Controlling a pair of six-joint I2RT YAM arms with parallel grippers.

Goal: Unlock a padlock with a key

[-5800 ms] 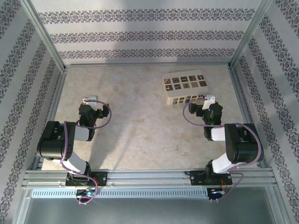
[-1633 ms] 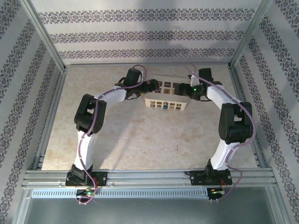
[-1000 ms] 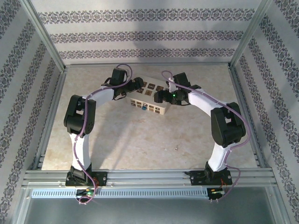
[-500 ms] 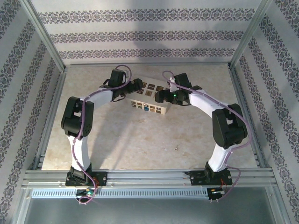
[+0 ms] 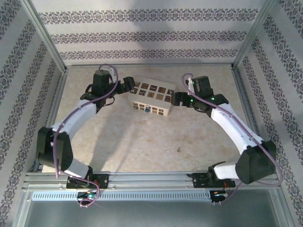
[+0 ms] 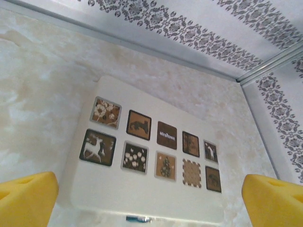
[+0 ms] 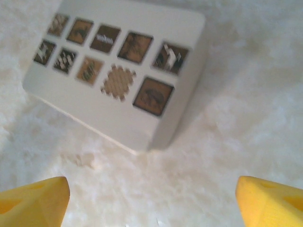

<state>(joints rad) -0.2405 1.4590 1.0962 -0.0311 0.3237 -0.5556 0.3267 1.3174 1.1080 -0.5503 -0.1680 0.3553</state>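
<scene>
A cream box (image 5: 150, 96) with dark patterned squares lies at the back middle of the table. The tiny blue padlock (image 5: 148, 110) hangs on its near side face and shows as a blue sliver (image 6: 137, 219) at the box's lower edge in the left wrist view. My left gripper (image 5: 126, 86) hovers just off the box's left end, open, with yellow fingertips (image 6: 26, 198) spread wide around nothing. My right gripper (image 5: 175, 98) sits just off the box's right end, open as well, its fingertips (image 7: 272, 201) over bare table near the box's corner (image 7: 142, 142). The key shows as a small dark speck on the table in front of the box.
Patterned walls and a metal frame (image 5: 147, 65) close in the table on three sides, close behind the box. A small dark speck (image 5: 179, 150) lies on the marbled tabletop (image 5: 142, 142) in front.
Both grippers have drawn back from over the box, the left one to the left and the right one to the right. The box has stayed put.
</scene>
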